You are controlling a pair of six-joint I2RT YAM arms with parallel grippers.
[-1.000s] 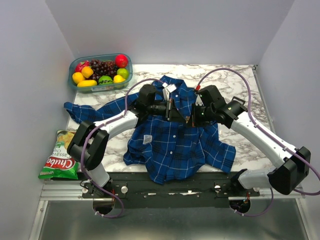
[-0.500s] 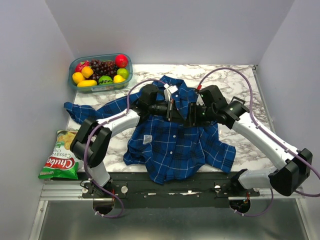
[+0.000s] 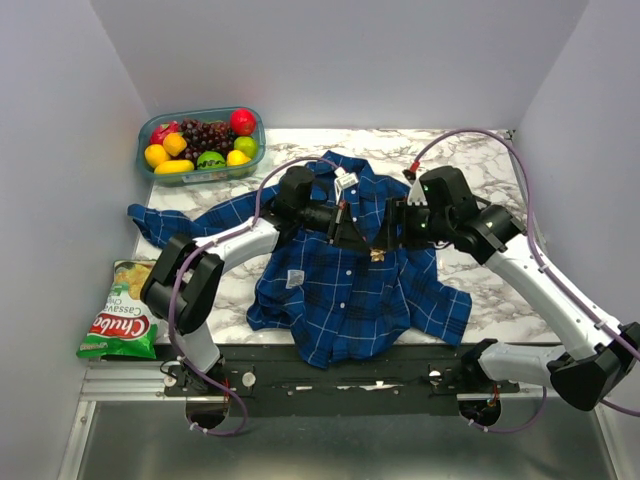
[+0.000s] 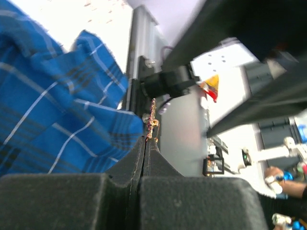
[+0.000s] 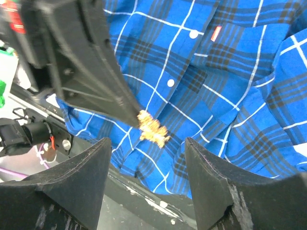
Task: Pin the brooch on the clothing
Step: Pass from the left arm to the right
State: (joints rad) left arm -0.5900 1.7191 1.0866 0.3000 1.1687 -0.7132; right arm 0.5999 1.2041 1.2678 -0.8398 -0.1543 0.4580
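Observation:
The clothing [image 3: 340, 290], a blue plaid shirt with white buttons, lies spread on the marble table. My left gripper [image 3: 368, 245] hovers over its chest, shut on the brooch [image 3: 377, 256], a tiny golden-orange pin sticking out past the fingertips. In the left wrist view the brooch [image 4: 152, 120] stands just above the closed left gripper [image 4: 145, 141], with the shirt [image 4: 48, 120] to the left. My right gripper [image 3: 395, 226] stands open just right of the brooch. In the right wrist view the brooch [image 5: 152, 128] is held at the tip of the left gripper, between the spread fingers of the right gripper [image 5: 147, 141], above the shirt [image 5: 230, 72].
A clear tub of fruit [image 3: 200, 143] stands at the back left. A bag of chips [image 3: 120, 325] lies at the front left edge. A white tag [image 3: 347, 180] sits on the left side of the shirt's body. One sleeve [image 3: 165, 222] stretches out to the left.
My right gripper has opened, let go of the brooch and risen a little. My left gripper has shut on the brooch and holds it alone.

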